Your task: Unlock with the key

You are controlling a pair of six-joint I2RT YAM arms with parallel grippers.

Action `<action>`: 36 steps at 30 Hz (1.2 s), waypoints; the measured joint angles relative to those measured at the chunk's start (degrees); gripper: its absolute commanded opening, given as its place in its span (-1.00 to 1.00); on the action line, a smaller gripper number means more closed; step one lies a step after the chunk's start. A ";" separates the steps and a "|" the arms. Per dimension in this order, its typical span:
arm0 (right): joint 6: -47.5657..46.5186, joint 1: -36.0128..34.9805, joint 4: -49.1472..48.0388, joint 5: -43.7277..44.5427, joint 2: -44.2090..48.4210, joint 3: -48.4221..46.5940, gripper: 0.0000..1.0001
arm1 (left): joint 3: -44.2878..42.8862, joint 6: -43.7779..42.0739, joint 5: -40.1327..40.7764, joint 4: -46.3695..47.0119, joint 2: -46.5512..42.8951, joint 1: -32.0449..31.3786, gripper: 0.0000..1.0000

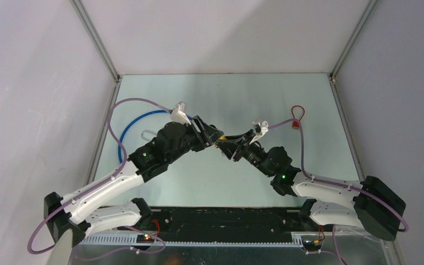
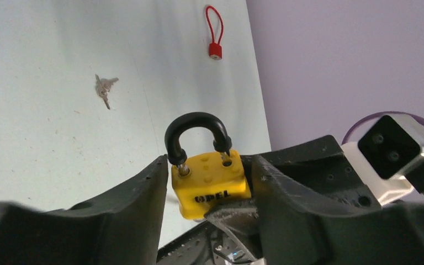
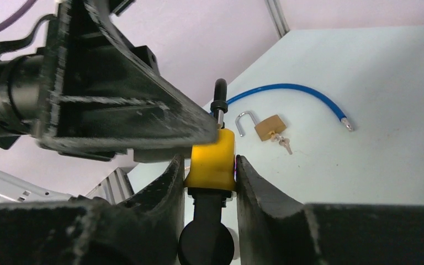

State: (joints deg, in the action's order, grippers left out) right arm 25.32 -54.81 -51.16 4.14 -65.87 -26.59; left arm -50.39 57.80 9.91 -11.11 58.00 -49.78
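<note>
- Left gripper (image 2: 210, 161) is opening around the yellow padlock (image 2: 210, 185). I see one finger beside each narrow side of the body.
- The right gripper holds the lock in the air above the middle of the table (image 1: 287, 99), between the two arms.
- Its black shackle (image 2: 196, 124) points away from the left wrist, and both legs meet the top of the body.
- Right gripper (image 3: 210, 165) comes in from the opposite end. Its fingers are set narrow and lie close against the flat faces at the lock's lower end.
- A key with a black head (image 3: 205, 240) sticks out of the bottom of the lock, between those right fingers and nearer the wrist.
- I cannot tell whether the right fingers are actually pinching the lock body or the key.
- On the table behind, on the left arm's side, a brass padlock (image 3: 269, 127) lies with its shackle swung open and small keys just beside it.
- A blue cable (image 3: 292, 91) arcs around the brass lock.
- Towards the right side, a loose pair of keys (image 2: 104, 88) lies flat, well apart from a red cable loop (image 2: 214, 33).
</note>
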 measured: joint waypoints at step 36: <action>16.63 8.55 -8.04 -18.49 -0.98 2.91 -1.00 | 1.01 2.43 -10.58 4.50 -0.13 5.31 -0.20</action>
State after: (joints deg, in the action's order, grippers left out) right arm 41.95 -46.26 -59.20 -14.35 -66.85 -23.68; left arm -49.39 60.23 -0.67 -6.61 57.87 -44.47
